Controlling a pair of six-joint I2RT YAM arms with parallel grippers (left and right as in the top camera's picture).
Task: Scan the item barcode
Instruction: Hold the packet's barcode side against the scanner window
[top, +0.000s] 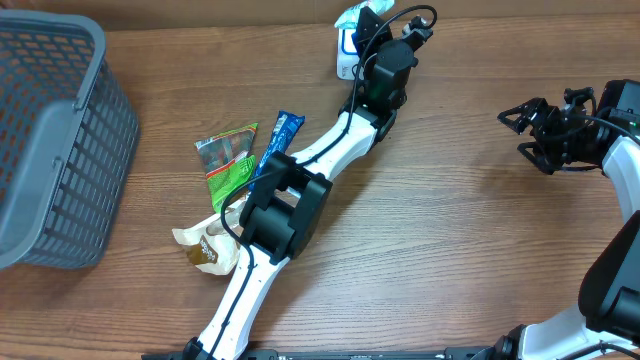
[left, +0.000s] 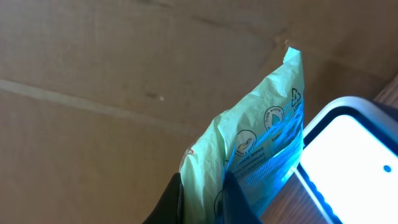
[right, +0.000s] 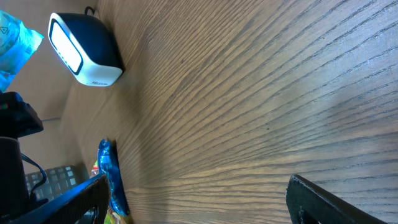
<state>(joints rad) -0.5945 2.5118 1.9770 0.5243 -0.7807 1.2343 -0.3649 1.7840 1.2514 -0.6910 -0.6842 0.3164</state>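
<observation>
Mint-green packet (left: 261, 146), upright, just beside white barcode scanner (left: 349, 155)

tabletop (top: 450, 230): brown wood grain, seen in all views
left side: gray plastic mesh basket (top: 70, 170), standing on tabletop
centre-left: green snack packet (top: 228, 160) flat, blue wrapper bar (top: 280, 135) just beside it
below those: tan-brown packet (top: 205, 245), partly hidden under arm
far edge: white barcode scanner (right: 84, 53), dark top, upright

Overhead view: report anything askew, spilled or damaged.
Nothing looks spilled or broken. Only oddity: the crumpled tan snack wrapper lies partly tucked under the white left arm.
</observation>
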